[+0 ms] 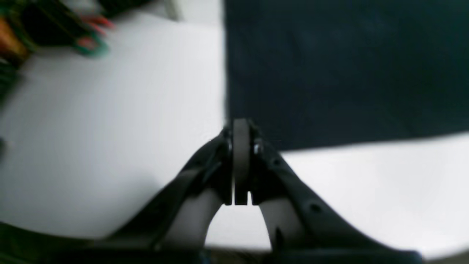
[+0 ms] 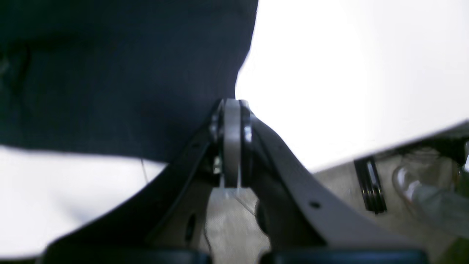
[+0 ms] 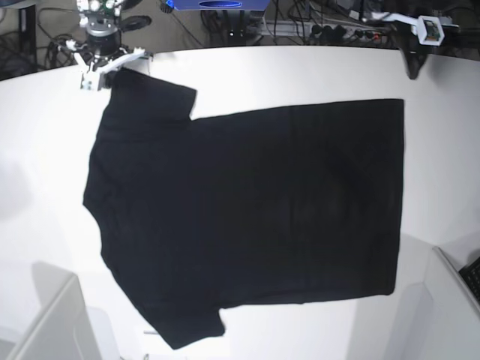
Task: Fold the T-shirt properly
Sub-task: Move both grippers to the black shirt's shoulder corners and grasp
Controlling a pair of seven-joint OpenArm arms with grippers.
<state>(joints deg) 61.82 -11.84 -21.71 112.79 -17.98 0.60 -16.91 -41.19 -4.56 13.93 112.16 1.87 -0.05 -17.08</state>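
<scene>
- The T-shirt [image 3: 247, 217] lies spread flat on the white table [image 3: 300, 71], plain black side up — no print showing.
- It lies sideways in the base view: collar end and sleeves to the left, straight hem to the right.
- One sleeve points toward the far left corner, the other toward the near edge of the table.
- The cloth looks smooth, with only faint creases across the middle.
- The right gripper [image 3: 94, 75] sits at the far left, just at the tip of the far sleeve.
- In the right wrist view its jaws are pressed together, the pads [image 2: 232, 139] meeting with no gap; the T-shirt [image 2: 121, 73] fills the upper left of that view, its edge right at the fingertips. Whether any cloth is pinched I cannot tell — the picture is blurred.
- The left gripper [image 3: 429, 28] is at the far right, its fingers just inside the far table edge and apart from the hem corner in the base view.
- In the left wrist view its jaws are also together, pads [image 1: 240, 154] touching, with the T-shirt [image 1: 344, 69] corner just beyond the tips and bare table [image 1: 110, 128] to the left.
- Behind the far edge there is a tangle of cables [image 3: 315, 22] and a blue box [image 3: 217, 4].
- Pale grey panels [image 3: 52, 322] stand at the near left and near right corners.
</scene>
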